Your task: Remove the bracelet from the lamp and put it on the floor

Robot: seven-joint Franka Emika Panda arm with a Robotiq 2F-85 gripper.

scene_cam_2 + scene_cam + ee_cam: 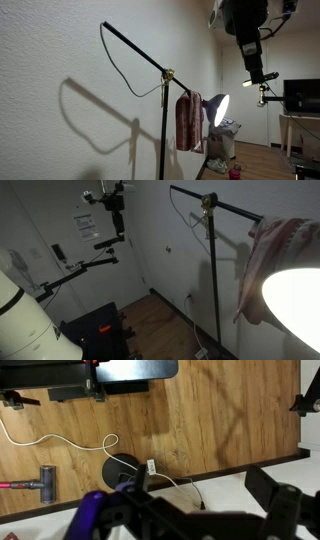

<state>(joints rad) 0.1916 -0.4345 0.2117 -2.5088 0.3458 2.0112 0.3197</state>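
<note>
The robot's gripper hangs high in the room, near the white wall and well apart from the lamp. In the wrist view its dark, blurred fingers stand wide apart at the bottom edge, and nothing shows between them.

Just below the gripper in an exterior view, a black-armed tripod stand reaches across.

The lamp is a thin black pole with a slanted cross arm, seen in both exterior views. A brass-coloured joint links pole and arm. Just under that joint a small pale strand seems to dangle; this looks like the bracelet, though it is too small to make out clearly. A thin electric cord sags in a loop beneath the arm's upper end. At the lower end the round shade glows white, with a pinkish-white cloth draped beside it.

Looking down, the wrist view shows the floor of brown planks, the lamp's round black base resting on it, and a white cable snaking nearby.
</note>
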